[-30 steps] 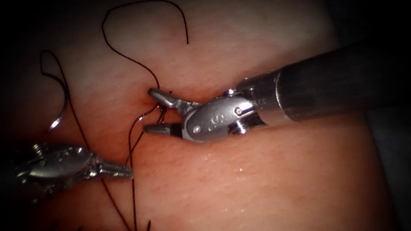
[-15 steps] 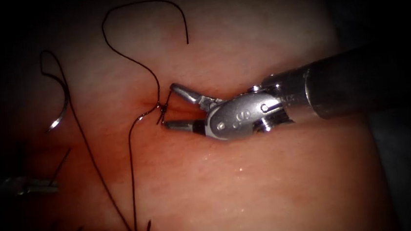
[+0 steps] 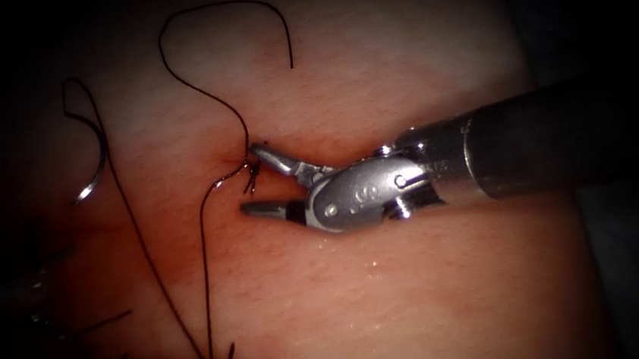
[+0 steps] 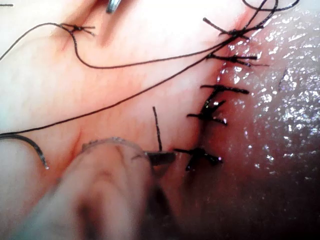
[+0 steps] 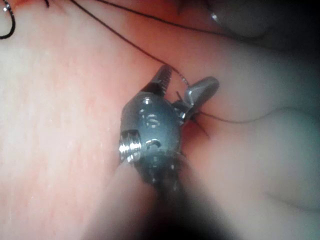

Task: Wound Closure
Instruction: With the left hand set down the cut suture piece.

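The right tool [image 3: 255, 181] hovers at a fresh knot [image 3: 246, 170] on the tissue [image 3: 420, 293]. Its fingers [image 5: 202, 90] are spread wide and grasp nothing. One tip lies just beside the knot's short tails and the other sits below them. That straddling stance appears chosen to keep the knot and its tails between the two tips, within reach of the only tool that can cut thread.

The curved needle [image 3: 94, 163] lies free on the surface, left of the cut and well apart from both tools. It is not in the tissue and neither tool holds it. It seems parked there to stay clear of the work at the knot.

The thread [image 3: 205, 272] runs down from the knot toward the row of finished stitches [image 4: 220, 90], while another length loops away above the knot.

The left tool [image 4: 161, 158] sits beside the lowest stitches. Its tip is partly blurred, but the fingers appear clenched on a cut end of thread [image 4: 157, 127], which stands up from them. That is probably a loose scrap being kept away from the wound.

The tissue is pale pink and moist, with small glints across its surface. It is reddened around the knot and along the stitched cut, where dark tails bristle from each tie.
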You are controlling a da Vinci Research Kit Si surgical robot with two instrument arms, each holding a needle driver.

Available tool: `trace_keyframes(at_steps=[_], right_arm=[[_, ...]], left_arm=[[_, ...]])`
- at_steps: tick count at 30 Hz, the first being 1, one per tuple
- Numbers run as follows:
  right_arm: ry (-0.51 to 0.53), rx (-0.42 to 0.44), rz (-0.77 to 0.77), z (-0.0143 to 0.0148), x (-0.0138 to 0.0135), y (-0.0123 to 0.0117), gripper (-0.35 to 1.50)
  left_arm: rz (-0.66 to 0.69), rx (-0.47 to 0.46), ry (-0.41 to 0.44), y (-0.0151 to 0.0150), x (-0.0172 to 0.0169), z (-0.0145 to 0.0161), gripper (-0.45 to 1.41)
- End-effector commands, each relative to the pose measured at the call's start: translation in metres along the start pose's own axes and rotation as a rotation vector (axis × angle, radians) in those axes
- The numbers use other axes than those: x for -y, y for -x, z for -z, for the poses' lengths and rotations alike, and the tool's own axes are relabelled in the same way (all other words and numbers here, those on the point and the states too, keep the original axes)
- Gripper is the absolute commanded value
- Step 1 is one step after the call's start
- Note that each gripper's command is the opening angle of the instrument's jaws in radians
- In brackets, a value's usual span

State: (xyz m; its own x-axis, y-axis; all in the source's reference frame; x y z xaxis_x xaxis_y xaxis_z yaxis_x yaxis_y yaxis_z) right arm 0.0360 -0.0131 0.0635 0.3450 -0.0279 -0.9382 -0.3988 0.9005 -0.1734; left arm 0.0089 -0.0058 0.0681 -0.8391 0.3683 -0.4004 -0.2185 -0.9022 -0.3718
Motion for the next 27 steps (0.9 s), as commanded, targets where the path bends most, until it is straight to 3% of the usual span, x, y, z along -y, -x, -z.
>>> trace_keyframes(at_steps=[1, 7, 10, 14, 16, 18, 20, 21, 27], right_arm=[[-0.004, -0.001, -0.002, -0.0008, 0.0008, -0.0004, 1.21], [-0.004, 0.000, -0.004, -0.0008, 0.0007, -0.0007, 1.21], [-0.007, -0.004, -0.004, -0.0009, 0.0007, -0.0007, 1.21], [-0.012, -0.012, -0.008, -0.0008, 0.0011, -0.0008, 1.20], [-0.025, -0.020, -0.023, -0.0009, 0.0016, -0.0011, 1.16], [-0.055, -0.011, -0.040, -0.0011, 0.0024, -0.0016, 0.99], [-0.077, -0.008, -0.076, -0.0012, 0.0032, -0.0019, 0.52], [-0.083, -0.016, -0.086, -0.0014, 0.0035, -0.0020, 0.44], [-0.104, -0.011, -0.095, -0.0018, 0.0041, -0.0026, 0.62]], left_arm=[[-0.026, 0.036, -0.053, -0.0004, 0.0000, -0.0015, 0.94], [-0.179, 0.114, -0.141, -0.0008, -0.0006, -0.0046, 0.74], [-0.200, 0.134, -0.105, -0.0006, -0.0006, -0.0062, 0.74], [-0.210, 0.138, -0.059, 0.0001, 0.0011, -0.0078, 0.89], [-0.211, 0.137, -0.053, 0.0005, 0.0020, -0.0077, 0.89], [-0.215, 0.129, -0.046, 0.0007, 0.0026, -0.0069, 0.89], [-0.205, 0.108, -0.047, 0.0006, 0.0027, -0.0060, 0.89], [-0.197, 0.091, -0.046, 0.0005, 0.0027, -0.0056, 0.89], [-0.122, -0.088, -0.001, -0.0010, 0.0025, -0.0016, 0.89]])
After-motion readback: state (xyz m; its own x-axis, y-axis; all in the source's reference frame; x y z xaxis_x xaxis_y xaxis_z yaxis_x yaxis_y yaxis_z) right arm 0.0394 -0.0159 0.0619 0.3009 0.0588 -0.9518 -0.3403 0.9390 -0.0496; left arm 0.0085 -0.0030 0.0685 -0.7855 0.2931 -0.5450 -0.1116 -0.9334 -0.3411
